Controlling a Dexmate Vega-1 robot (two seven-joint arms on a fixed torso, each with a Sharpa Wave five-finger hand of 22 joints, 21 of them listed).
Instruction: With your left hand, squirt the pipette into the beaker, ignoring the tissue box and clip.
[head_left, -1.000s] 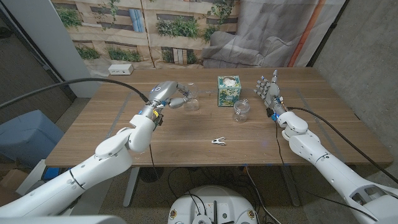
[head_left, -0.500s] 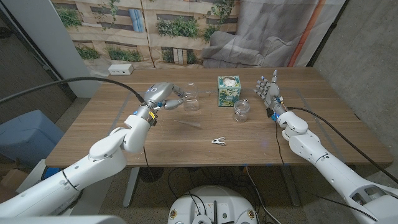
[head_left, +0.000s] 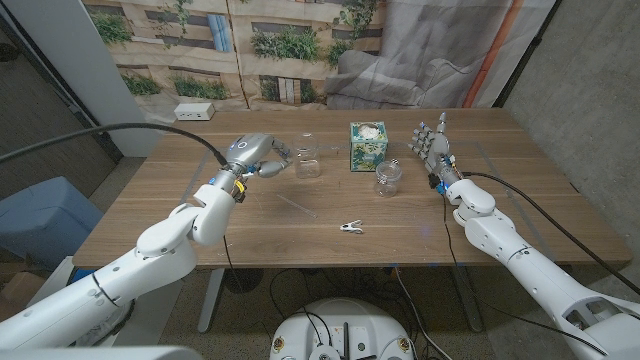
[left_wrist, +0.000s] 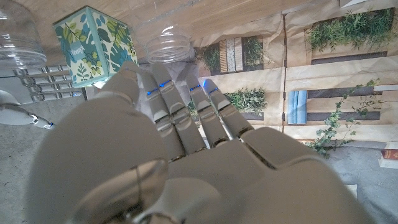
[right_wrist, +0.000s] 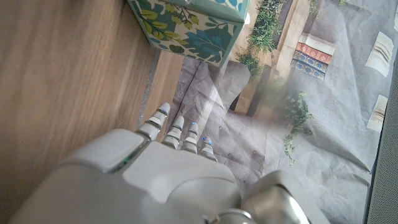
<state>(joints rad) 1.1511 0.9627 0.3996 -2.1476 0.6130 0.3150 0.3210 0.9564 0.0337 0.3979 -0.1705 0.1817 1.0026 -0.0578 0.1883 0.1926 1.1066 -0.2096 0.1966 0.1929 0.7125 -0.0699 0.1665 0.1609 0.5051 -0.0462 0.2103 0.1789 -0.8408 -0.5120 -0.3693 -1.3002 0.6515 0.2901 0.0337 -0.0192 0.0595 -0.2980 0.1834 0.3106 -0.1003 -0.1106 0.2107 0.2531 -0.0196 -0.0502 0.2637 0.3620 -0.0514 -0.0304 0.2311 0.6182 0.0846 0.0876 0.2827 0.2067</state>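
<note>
A clear beaker (head_left: 308, 160) stands on the wooden table (head_left: 520, 190), just left of the tissue box (head_left: 367, 145). My left hand (head_left: 256, 155) hovers to the beaker's left, its fingers pointing at it and holding nothing. The thin clear pipette (head_left: 293, 206) lies faintly visible on the table, in front of the beaker and apart from the hand. The left wrist view has my left hand (left_wrist: 174, 143) reaching toward the beaker (left_wrist: 168, 43), the tissue box (left_wrist: 93, 43) beside it. My right hand (head_left: 432, 146) stands upright at the right with fingers spread, empty.
A second glass jar (head_left: 388, 177) stands right of the tissue box. A small clip (head_left: 350, 228) lies near the table's front middle. A white power strip (head_left: 194, 111) sits past the far left corner. In the right wrist view the tissue box (right_wrist: 193, 25) lies beyond my right hand (right_wrist: 161, 168).
My left hand has drawn back to the left, away from the beaker. The pipette has left the hand and now lies on the table. The right arm is still.
</note>
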